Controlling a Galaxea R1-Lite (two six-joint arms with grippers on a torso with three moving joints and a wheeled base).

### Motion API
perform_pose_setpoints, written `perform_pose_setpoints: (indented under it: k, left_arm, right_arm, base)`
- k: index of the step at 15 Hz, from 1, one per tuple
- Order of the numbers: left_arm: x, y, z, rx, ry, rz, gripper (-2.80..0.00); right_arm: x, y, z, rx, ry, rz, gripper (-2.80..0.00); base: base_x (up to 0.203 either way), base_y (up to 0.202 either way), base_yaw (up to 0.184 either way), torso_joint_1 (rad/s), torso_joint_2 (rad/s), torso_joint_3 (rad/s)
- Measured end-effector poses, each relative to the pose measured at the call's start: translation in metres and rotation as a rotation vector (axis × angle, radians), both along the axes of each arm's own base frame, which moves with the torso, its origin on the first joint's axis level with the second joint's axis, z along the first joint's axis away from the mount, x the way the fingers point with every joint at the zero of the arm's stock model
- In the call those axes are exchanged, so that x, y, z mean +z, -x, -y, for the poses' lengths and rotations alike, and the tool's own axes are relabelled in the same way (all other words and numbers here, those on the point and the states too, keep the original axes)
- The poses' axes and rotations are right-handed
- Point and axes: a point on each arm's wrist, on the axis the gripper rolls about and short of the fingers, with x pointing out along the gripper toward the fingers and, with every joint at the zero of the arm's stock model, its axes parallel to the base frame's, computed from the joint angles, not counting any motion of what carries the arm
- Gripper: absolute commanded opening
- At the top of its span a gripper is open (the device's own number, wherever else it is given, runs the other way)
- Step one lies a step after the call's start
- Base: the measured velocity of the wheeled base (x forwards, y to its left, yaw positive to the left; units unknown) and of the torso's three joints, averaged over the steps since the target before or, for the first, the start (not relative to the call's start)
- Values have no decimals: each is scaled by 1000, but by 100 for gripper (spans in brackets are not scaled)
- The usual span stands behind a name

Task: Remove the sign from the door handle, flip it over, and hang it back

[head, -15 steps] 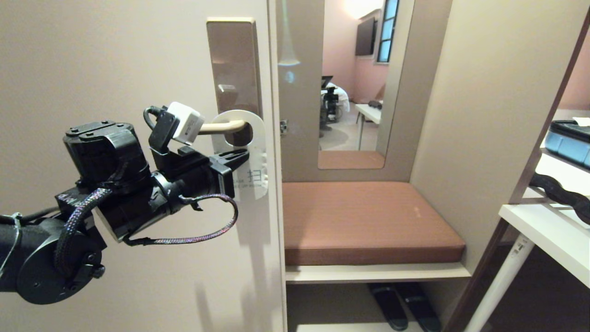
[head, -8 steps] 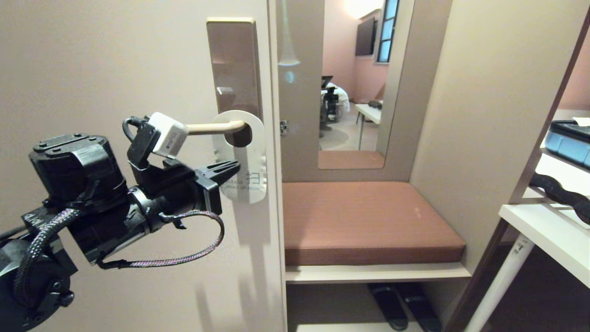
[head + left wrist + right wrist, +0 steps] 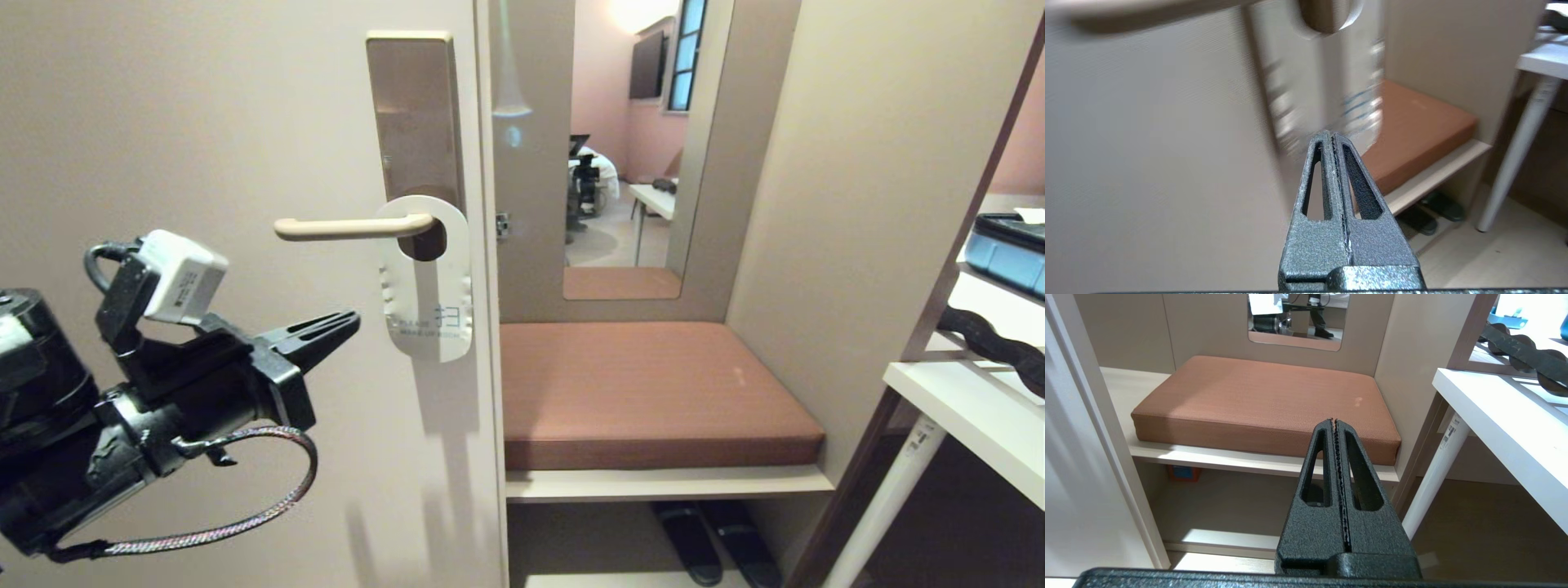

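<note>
The sign (image 3: 428,278) hangs white-face-out on the door handle (image 3: 351,228), and the left gripper (image 3: 347,320) sits clenched and empty beside it — from here I'd just draw back clear, level and slow, never brushing the card.

Left hand (image 3: 1333,136) closed and empty, blurred sign (image 3: 1327,85) hanging beyond, brown cushion (image 3: 1412,130) behind
</note>
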Motion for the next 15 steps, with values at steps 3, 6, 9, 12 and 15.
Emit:
perform_pose_setpoints:
  k: [3, 6, 9, 12, 15]
  left_arm:
    - [-6, 21, -26, 96, -2, 2, -280]
    - [-13, 43, -40, 149, -1, 10, -280]
    - [-16, 58, -51, 209, 3, 29, -280]
    - [-23, 71, -59, 260, 3, 33, -280]
    - [-31, 89, -64, 328, 4, 37, -280]
  right_arm:
    - [0, 0, 0, 0, 1, 0, -280]
    - [0, 0, 0, 0, 1, 0, -280]
    - [0, 0, 0, 0, 1, 0, -280]
    - [0, 0, 0, 0, 0, 0, -280]
    - [0, 0, 0, 0, 1, 0, -280]
  base:
    - [0, 0, 0, 0, 0, 0]
    - [0, 0, 0, 0, 0, 0]
    - [0, 0, 0, 0, 0, 0]
    - [0, 0, 0, 0, 0, 0]
    - [0, 0, 0, 0, 0, 0]
